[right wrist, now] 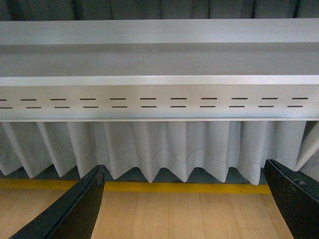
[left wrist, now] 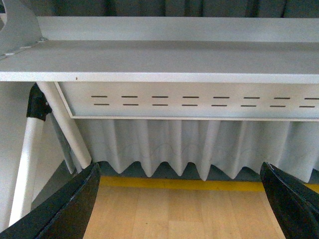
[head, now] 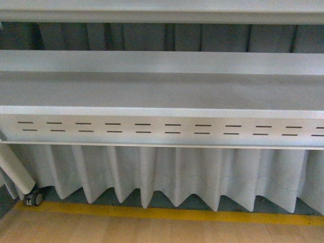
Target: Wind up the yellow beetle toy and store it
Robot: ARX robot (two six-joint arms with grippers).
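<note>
Front cam, 8 o'clock: white leg ending on a caster. The rack rolls. It sits just behind the yellow floor line, probably a parking mark.

Left gripper: jaws spread wide with nothing between them. Only wood floor and the pleated skirt show through the gap. The wrist cam looks level at the rack front, so I read the arm as parked low and pulled back, not reaching.

Centre, front cam: lower shelf runs 9 to 3 o'clock, with the slotted front panel under its lip and the upper shelf edge at 12. The shelf top is seen at a shallow angle, and the stretch in view carries no car. The skirt hangs below the panel, presumably to hide the underframe, with its hem just short of the floor.

Right gripper: same story. Jaws wide apart, holding nothing, aimed square at the same panel.

The yellow beetle toy is not in any of the three views. Cannot tell where it is: off-frame, or on a surface these angles miss.

Judgement: both arms are in a neutral ready pose, jaws pre-opened for a pick. Either wind-up hasn't started or storing is finished; the frames don't settle which. The next move needs the toy located first, before committing an arm. Risk: reaching blind and clipping the shelf lip.
</note>
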